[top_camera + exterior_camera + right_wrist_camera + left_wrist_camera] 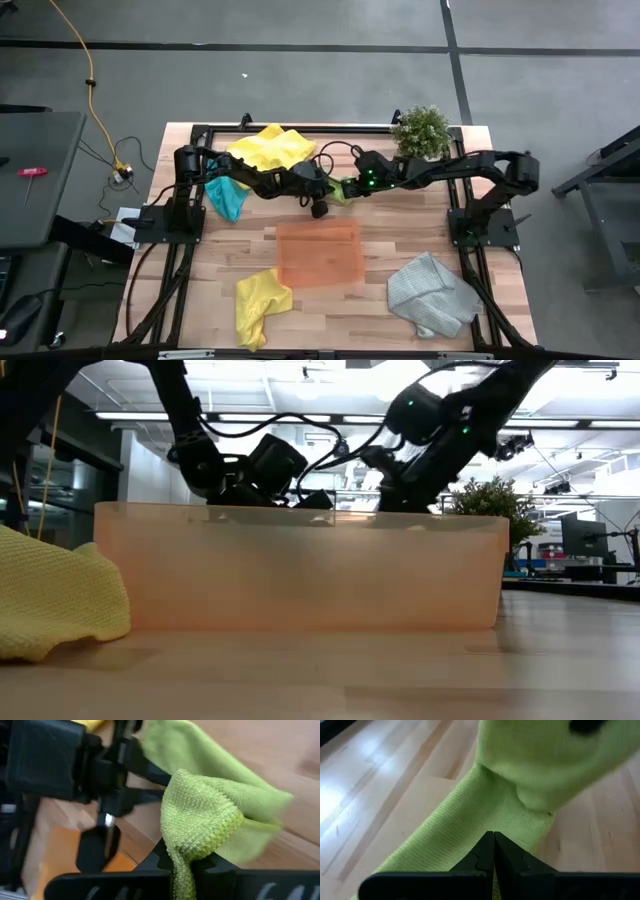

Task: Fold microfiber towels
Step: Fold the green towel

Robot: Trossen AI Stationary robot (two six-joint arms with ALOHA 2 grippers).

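The lime green towel is held between both grippers above the table's middle, just beyond the orange tray. My left gripper and my right gripper are both shut on it. It also shows in the left wrist view and the right wrist view. A yellow towel lies bunched at the far edge. The teal towel lies under the left arm. A second yellow towel and the grey towel lie crumpled near the front edge. My left gripper pinches the lime towel between its two shut fingers, on a flat stretch of cloth. From there the towel runs as a band to a bunch farther off. One layer or several, I cannot tell. My right gripper pinches a bunched, hemmed edge of the lime towel between its two fingers. The cloth folds over above the fingertips, several layers thick. The rest spreads away past the gripper over the wood, lifted at the held end.
The potted plant stands at the far right behind the right arm. In the low view the tray wall hides the towel and both fingertips, and the near yellow towel lies at the left. Bare wood shows left and right of the tray.
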